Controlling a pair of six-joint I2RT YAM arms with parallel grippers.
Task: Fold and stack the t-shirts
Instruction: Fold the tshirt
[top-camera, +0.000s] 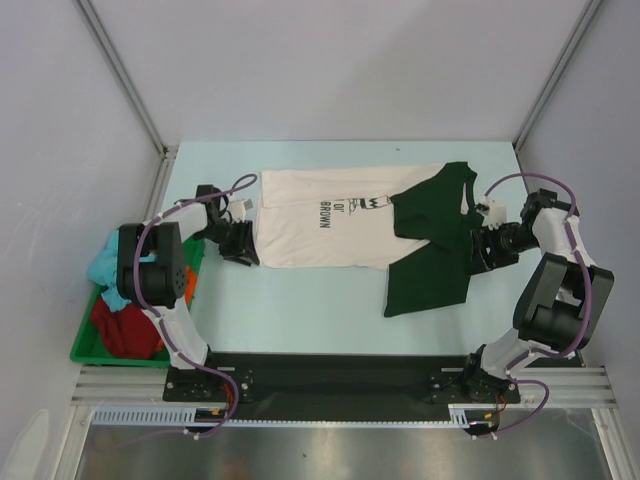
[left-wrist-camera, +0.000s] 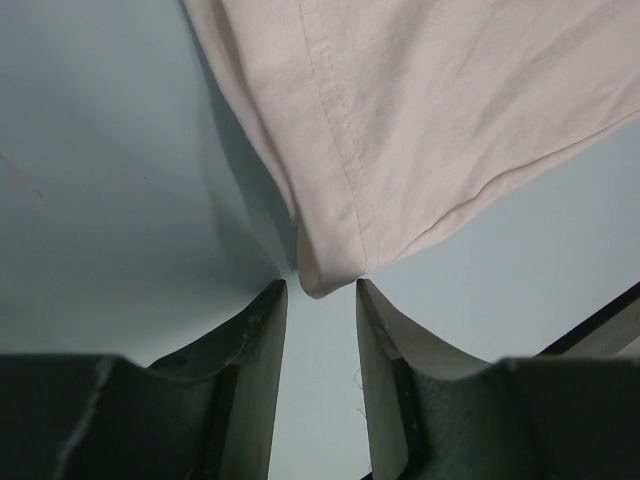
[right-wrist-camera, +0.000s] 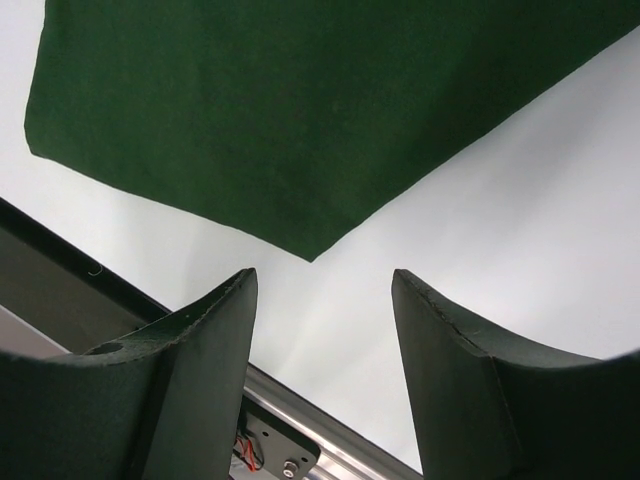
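Observation:
A cream t-shirt (top-camera: 315, 225) with black "Brown" lettering lies in the middle of the table, its far side folded over the front. Its dark green sleeves lie at its right side, one folded over the front. My left gripper (top-camera: 243, 250) is open at the cream shirt's near left corner; in the left wrist view that corner (left-wrist-camera: 325, 275) sits just ahead of the fingertips, not clamped. My right gripper (top-camera: 482, 255) is open at the green sleeves' right edge; in the right wrist view the green cloth (right-wrist-camera: 300, 110) ends in a point above the jaws, apart from them.
A green bin (top-camera: 95, 345) at the left table edge holds light blue (top-camera: 105, 270), dark red (top-camera: 125, 325) and orange cloth. A black strip and metal rail (top-camera: 330, 385) run along the near edge. Grey walls enclose the table.

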